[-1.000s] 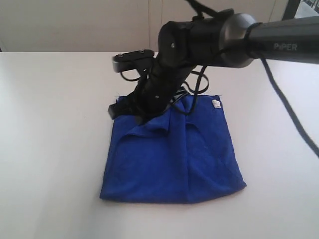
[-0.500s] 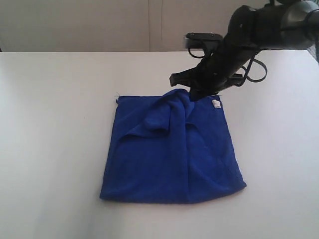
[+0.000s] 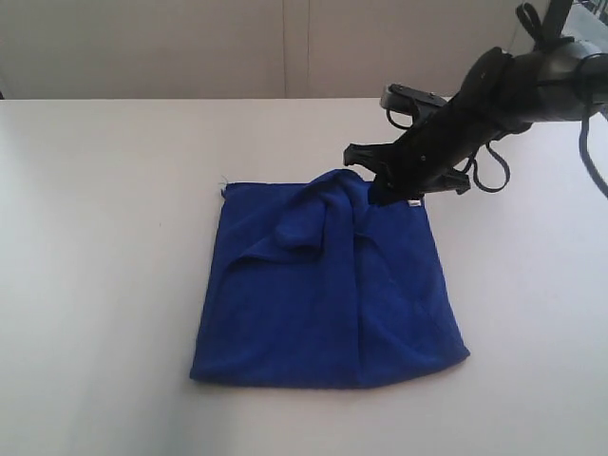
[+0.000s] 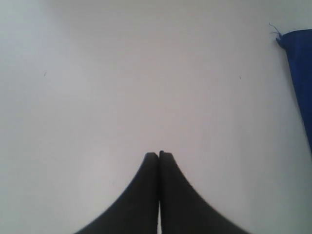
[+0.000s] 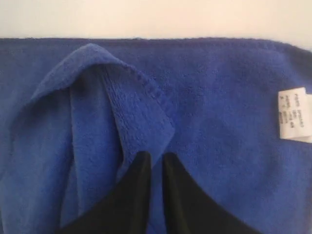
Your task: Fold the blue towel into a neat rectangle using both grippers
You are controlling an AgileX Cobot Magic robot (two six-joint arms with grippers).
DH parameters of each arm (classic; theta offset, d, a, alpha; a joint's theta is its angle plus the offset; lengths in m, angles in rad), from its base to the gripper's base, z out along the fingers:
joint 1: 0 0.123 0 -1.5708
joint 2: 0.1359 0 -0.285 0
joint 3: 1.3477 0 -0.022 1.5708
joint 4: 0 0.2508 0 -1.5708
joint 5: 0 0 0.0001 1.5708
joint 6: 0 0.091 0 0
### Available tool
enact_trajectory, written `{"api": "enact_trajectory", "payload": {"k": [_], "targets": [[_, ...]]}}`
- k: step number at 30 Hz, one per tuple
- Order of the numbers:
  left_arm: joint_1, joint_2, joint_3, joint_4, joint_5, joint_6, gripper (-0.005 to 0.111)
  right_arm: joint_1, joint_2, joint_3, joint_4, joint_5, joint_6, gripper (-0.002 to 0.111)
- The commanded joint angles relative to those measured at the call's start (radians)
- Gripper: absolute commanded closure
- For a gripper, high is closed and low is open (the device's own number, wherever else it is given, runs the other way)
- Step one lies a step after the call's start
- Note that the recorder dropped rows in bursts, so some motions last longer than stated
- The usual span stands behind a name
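Observation:
The blue towel (image 3: 323, 285) lies folded on the white table (image 3: 104, 237), roughly square, with a rumpled ridge running down its middle. Its white label (image 3: 412, 201) sits at the far right corner. My right gripper (image 3: 380, 195) is down at the towel's far edge, just left of the label. In the right wrist view, the right gripper (image 5: 155, 155) has its jaws slightly apart, open, with the tip of a raised flap (image 5: 122, 97) of the towel (image 5: 219, 146) at the fingertips. My left gripper (image 4: 159, 154) is shut and empty over bare table, off the towel's corner (image 4: 297, 73).
A pale wall panel (image 3: 285, 47) runs along the table's far edge. The right arm's black cables (image 3: 489, 166) hang in loops beside the wrist. The left arm does not show in the exterior view.
My right arm swung from the towel's far left corner to its far right. Its jaws have since parted a little.

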Motion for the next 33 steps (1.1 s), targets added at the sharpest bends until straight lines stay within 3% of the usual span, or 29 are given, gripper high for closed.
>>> {"api": "enact_trajectory", "payload": {"k": [1,4,10,12,14,22,33], "targets": [[0.003,-0.006,-0.004,-0.025,-0.005,-0.026,0.107,-0.005,0.007,0.005,0.076,-0.037,-0.039,0.086],[0.003,-0.006,-0.004,-0.057,-0.005,-0.071,0.107,-0.005,0.017,0.005,0.076,-0.043,-0.039,0.081],[0.003,-0.006,-0.004,-0.058,-0.014,-0.081,0.107,-0.005,0.048,0.003,0.089,-0.046,-0.039,0.082],[0.003,-0.006,-0.004,-0.058,-0.014,-0.081,0.107,-0.005,0.050,0.003,0.099,-0.046,-0.042,0.091],[0.003,-0.006,-0.004,-0.058,-0.014,-0.081,0.107,-0.005,0.048,0.001,0.133,-0.049,-0.101,0.108],[0.003,-0.006,-0.004,-0.058,-0.014,-0.081,0.107,0.017,-0.049,0.001,0.206,-0.018,-0.263,0.108],[0.003,-0.006,-0.004,-0.058,-0.014,-0.081,0.107,0.162,-0.068,0.001,0.174,0.102,-0.383,0.108]]}}
